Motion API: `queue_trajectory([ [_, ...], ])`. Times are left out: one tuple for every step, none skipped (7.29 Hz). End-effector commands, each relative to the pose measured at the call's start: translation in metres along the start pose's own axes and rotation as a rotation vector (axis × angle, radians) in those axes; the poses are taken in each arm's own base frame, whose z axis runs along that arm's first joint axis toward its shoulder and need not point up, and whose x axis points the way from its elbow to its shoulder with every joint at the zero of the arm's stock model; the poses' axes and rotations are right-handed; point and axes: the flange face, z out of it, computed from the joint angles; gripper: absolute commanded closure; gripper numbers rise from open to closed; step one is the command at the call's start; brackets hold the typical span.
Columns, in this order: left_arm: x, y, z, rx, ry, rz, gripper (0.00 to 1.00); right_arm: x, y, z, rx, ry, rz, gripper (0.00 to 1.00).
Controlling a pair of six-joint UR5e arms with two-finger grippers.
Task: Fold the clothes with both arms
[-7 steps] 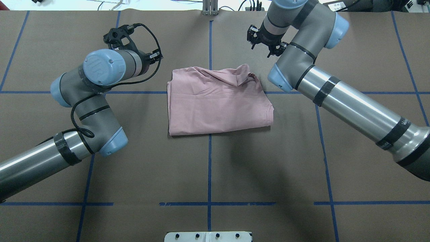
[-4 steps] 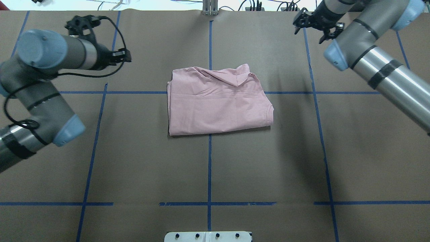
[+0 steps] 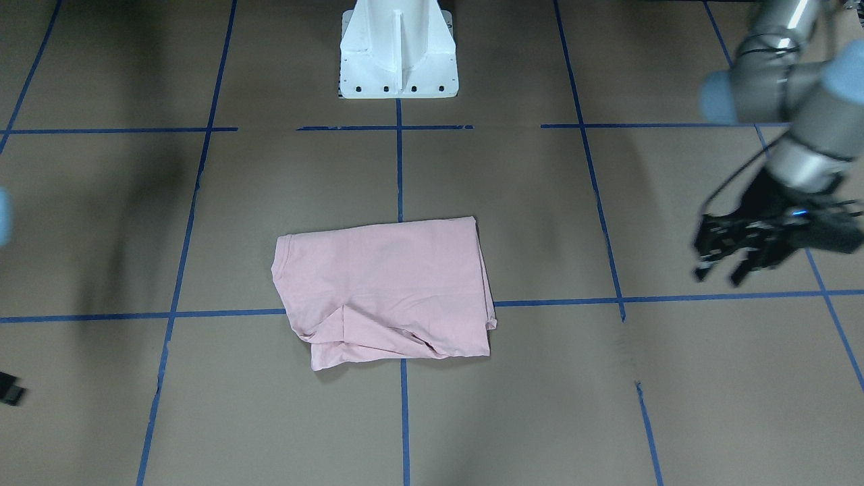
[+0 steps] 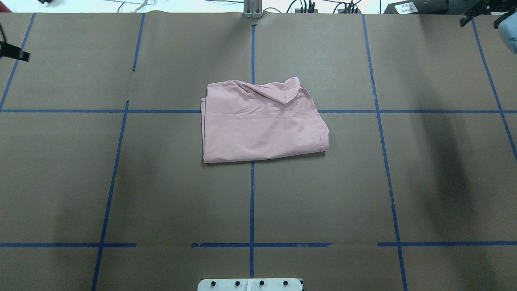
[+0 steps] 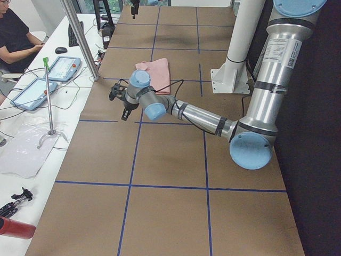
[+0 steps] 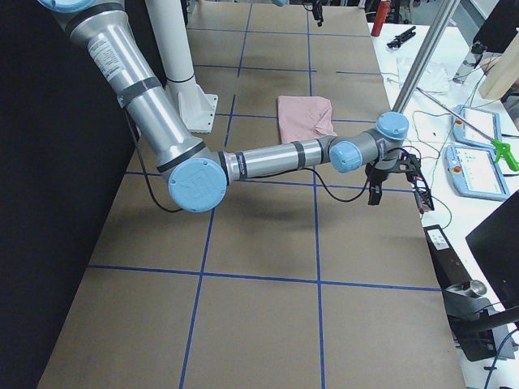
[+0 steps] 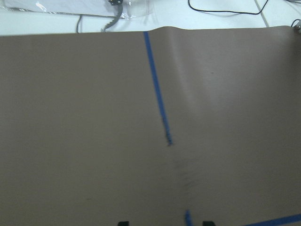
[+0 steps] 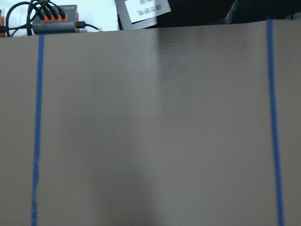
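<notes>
The pale pink T-shirt [image 4: 262, 121] lies folded into a rough rectangle at the table's middle, plain side up, its print hidden; it also shows in the front view [image 3: 385, 290]. Neither gripper touches it. My left gripper [image 3: 719, 275] hangs open and empty above the table, far out to the shirt's left side; only a black bit of it [image 4: 14, 52] shows at the overhead view's left edge. My right gripper [image 4: 480, 22] is at the overhead view's top right corner, fingers spread and empty, near the table's far edge. Both wrist views show brown table with blue tape, and some things past its edge.
The white pedestal base [image 3: 398, 47] stands at the robot's side of the table. Blue tape lines [image 4: 252, 202] cross the brown surface. Cables and a power strip [image 8: 51, 21] lie past the far edge. Operator tablets [image 5: 61, 66] and a metal post [image 5: 80, 40] stand beside the table.
Both arms have swung outward from the shirt, the left to the left edge, the right to the far right corner. The shirt has not moved.
</notes>
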Motion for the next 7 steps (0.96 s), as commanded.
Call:
queue_trajectory([
  [-0.113, 0.022, -0.085, -0.087, -0.08, 0.118, 0.39, 0.097, 0.066, -0.052, -0.021, 0.034, -0.101, 0.0],
  [-0.142, 0.033, -0.102, -0.165, -0.097, 0.134, 0.38, 0.115, 0.111, -0.051, -0.027, 0.035, -0.123, 0.0],
  [-0.161, 0.048, -0.124, -0.207, -0.111, 0.055, 0.35, 0.121, 0.148, -0.05, -0.027, 0.034, -0.126, 0.0],
  [-0.178, 0.109, -0.116, -0.266, -0.097, -0.021, 0.0, 0.12, 0.161, -0.052, -0.024, 0.025, -0.125, 0.0],
  [-0.175, 0.127, -0.119, -0.278, -0.113, -0.036, 0.0, 0.12, 0.16, -0.048, -0.032, 0.02, -0.121, 0.0],
  [-0.178, 0.156, -0.115, -0.321, -0.095, -0.09, 0.0, 0.118, 0.16, -0.049, -0.032, 0.012, -0.113, 0.0],
  [-0.177, 0.185, -0.115, -0.331, -0.089, -0.096, 0.0, 0.117, 0.161, -0.046, -0.041, -0.015, -0.109, 0.0],
])
